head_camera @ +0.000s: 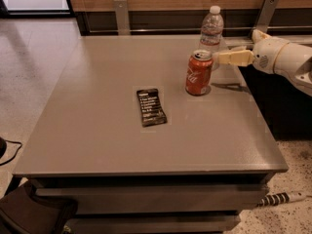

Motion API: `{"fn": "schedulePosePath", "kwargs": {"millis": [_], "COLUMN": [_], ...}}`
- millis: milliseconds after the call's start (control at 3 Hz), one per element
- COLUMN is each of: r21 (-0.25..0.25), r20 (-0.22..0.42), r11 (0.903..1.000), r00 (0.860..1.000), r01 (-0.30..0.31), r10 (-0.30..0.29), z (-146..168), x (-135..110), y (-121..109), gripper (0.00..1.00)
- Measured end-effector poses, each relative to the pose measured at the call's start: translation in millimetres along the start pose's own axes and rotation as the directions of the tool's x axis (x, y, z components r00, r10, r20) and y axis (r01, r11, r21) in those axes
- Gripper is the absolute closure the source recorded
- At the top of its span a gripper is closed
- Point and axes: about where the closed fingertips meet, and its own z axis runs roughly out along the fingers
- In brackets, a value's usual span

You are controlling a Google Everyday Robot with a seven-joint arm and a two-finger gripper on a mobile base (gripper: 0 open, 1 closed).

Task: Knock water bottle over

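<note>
The water bottle (211,28), clear with a white cap and a pale label band, stands upright at the far right of the grey table (97,130). A red Coca-Cola can (199,72) stands just in front of it. My gripper (218,58), cream-coloured, reaches in from the right edge; its tip is just right of the can's top and beside the bottle's lower part. I cannot tell whether it touches the bottle.
A dark snack bar wrapper (150,107) lies flat near the table's middle. A wood-panelled wall with metal brackets (122,14) runs behind the table. The floor drops away on the left and right; a cable (280,198) lies at the lower right.
</note>
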Motion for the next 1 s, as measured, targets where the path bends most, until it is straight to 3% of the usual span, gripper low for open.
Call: {"fn": "schedulePosePath", "kwargs": {"millis": [333,1000], "r21": [-0.014,-0.116], "r20": [0.020,0.067], "r11": [0.9997,0.9928], "r00": [1.000,0.997], "r01": [-0.021,-0.027], "r10": [0.022,0.035], "z": [9.2,48.7], "x": [6.6,3.2], "y": [-2.9,8.3], "gripper": [0.00,0.00]}}
